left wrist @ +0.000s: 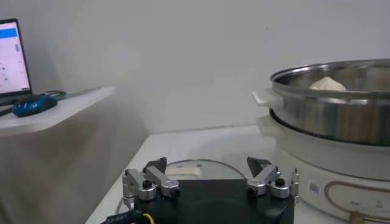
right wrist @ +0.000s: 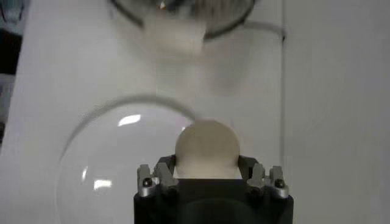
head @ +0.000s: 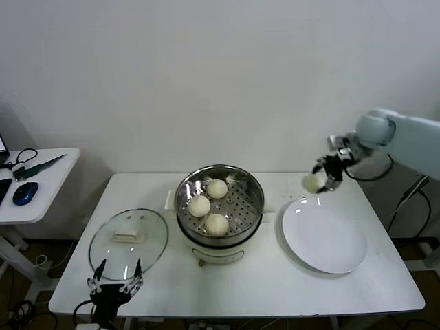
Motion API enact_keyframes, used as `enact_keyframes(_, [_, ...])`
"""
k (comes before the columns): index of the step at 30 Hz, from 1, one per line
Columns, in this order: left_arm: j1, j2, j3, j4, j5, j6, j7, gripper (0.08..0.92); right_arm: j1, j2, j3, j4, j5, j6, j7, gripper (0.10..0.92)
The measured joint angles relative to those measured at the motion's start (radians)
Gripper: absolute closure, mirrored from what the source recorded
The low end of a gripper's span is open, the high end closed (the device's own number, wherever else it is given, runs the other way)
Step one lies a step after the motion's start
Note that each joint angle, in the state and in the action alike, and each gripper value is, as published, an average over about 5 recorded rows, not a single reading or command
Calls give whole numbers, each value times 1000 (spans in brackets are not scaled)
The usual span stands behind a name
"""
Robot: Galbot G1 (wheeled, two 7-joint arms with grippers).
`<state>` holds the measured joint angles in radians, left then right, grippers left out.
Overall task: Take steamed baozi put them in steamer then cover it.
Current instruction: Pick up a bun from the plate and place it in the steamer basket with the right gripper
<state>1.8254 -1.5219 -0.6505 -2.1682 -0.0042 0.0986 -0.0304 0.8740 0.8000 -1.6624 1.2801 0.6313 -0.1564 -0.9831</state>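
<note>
The steel steamer (head: 240,180) stands on its cream base at the table's middle, with three baozi (head: 216,224) on its perforated tray. My right gripper (head: 321,177) is shut on the fourth baozi (right wrist: 207,148) and holds it in the air above the far left edge of the white plate (head: 330,244). The glass cover (head: 148,253) with its cream handle lies flat on the table left of the steamer. My left gripper (head: 115,280) is open and empty at the front edge, just before the cover (left wrist: 195,168). The steamer also shows in the left wrist view (left wrist: 341,106).
A white side table (head: 41,182) at the far left holds a blue mouse (head: 25,192), cables and a laptop's edge. The white wall stands close behind the table. A black cable runs along the table's back right.
</note>
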Motion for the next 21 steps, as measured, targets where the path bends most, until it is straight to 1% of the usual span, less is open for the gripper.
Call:
enact_keyframes(4, [0, 3, 0, -2, -4, 0, 0, 177, 68, 72, -22, 81, 93, -45, 38, 347])
enact_keyframes(9, [1, 6, -2, -3, -9, 1, -1, 177, 80, 166, -27, 131, 160, -97, 91, 347])
enact_keyframes(15, [3, 10, -10, -5, -18, 1, -1, 177, 32, 273, -28, 135, 187, -141, 150, 347])
enact_keyframes(21, [4, 13, -10, -1, -22, -2, -2, 177, -38, 342, -29, 102, 174, -163, 188, 347])
